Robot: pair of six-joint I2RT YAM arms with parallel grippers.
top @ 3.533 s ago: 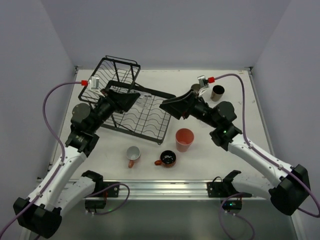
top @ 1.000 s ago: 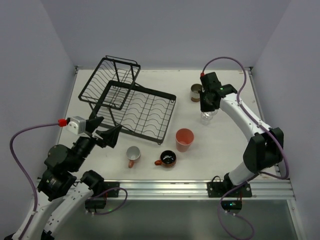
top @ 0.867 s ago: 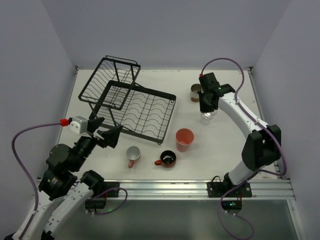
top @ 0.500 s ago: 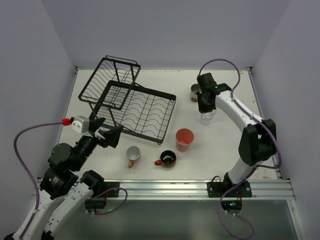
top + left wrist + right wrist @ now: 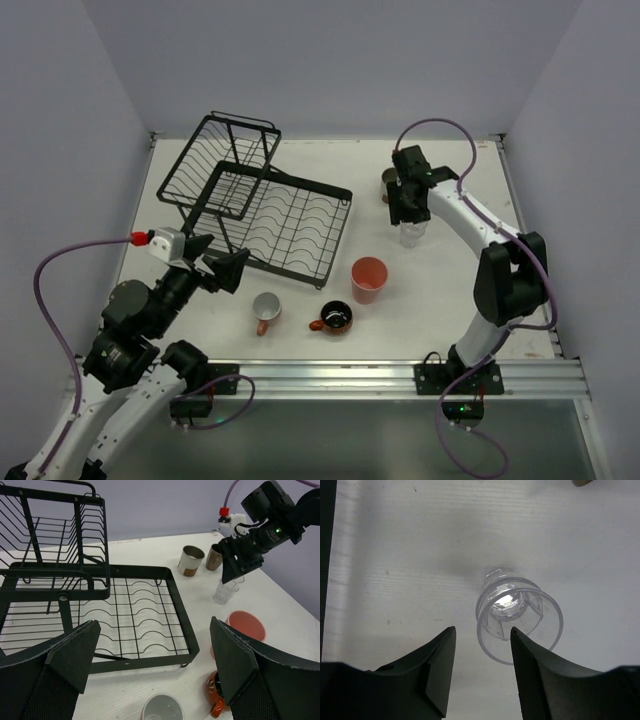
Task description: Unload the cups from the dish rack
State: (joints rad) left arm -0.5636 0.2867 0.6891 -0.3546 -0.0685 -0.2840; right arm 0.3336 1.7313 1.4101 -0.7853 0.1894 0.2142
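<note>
The black wire dish rack [image 5: 262, 212] [image 5: 135, 615] stands at the back left, and no cup shows in it. A clear glass [image 5: 411, 236] [image 5: 518, 618] [image 5: 225, 590] stands upright on the table. My right gripper [image 5: 404, 208] [image 5: 482, 630] hangs just above it, open, with the near wall of the rim in the gap between its fingers. A cream-and-brown cup [image 5: 388, 184] [image 5: 191, 560] and a small brown cup [image 5: 215, 557] stand behind it. My left gripper [image 5: 216, 270] [image 5: 155, 625] is open and empty, in front of the rack.
On the table in front of the rack stand a salmon-pink tumbler [image 5: 369, 279] [image 5: 245, 625], an orange-red mug with a dark inside [image 5: 335, 317] [image 5: 217, 705] and a pale handled mug [image 5: 266, 308] [image 5: 162, 710]. White walls close in the table's sides.
My right gripper's jaws have come apart from the clear glass, which now stands free on the table. My right arm moved a long way down and across, my left arm less.
</note>
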